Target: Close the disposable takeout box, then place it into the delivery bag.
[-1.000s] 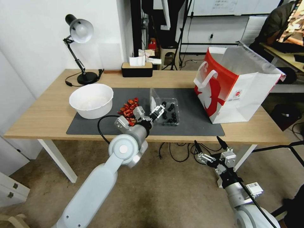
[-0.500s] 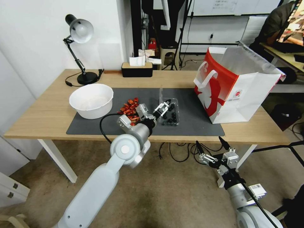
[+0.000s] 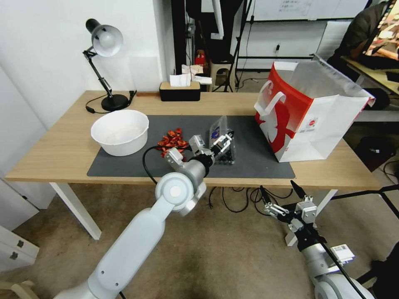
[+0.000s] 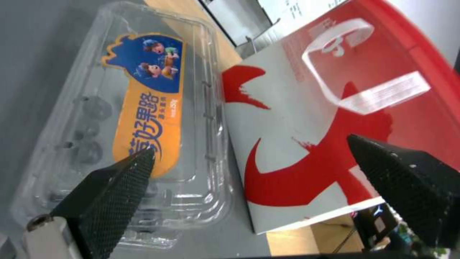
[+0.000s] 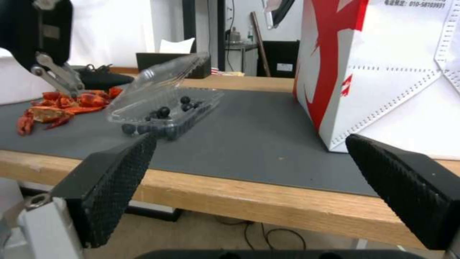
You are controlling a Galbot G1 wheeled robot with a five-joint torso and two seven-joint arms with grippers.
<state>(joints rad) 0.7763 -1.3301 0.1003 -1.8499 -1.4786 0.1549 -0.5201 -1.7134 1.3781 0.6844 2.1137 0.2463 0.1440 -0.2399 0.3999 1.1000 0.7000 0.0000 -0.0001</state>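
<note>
The disposable takeout box (image 3: 227, 154) is a clear clamshell with dark berries, lying on the grey mat (image 3: 124, 166). Its lid, with a blue-orange label (image 4: 151, 108), leans partly over the base, still ajar (image 5: 163, 108). My left gripper (image 3: 223, 141) is open and sits against the lid's outer face; one fingertip (image 4: 136, 167) lies over the label. The delivery bag (image 3: 307, 112), red and white with white strap handles, stands open-topped just right of the box. Lower down, in front of the table's front edge, my right gripper (image 3: 282, 198) hangs open and holds nothing.
A round white bowl (image 3: 119, 132) and a heap of red pieces (image 3: 170, 143) lie left of the box. At the back of the table stand a desk lamp (image 3: 104, 62) and a black tissue box (image 3: 179, 90). Bare mat separates the box from the bag (image 5: 383, 72).
The lid has swung from leaning open on the left to tilting over the base. My left gripper moved right with it. The right gripper rose slightly.
</note>
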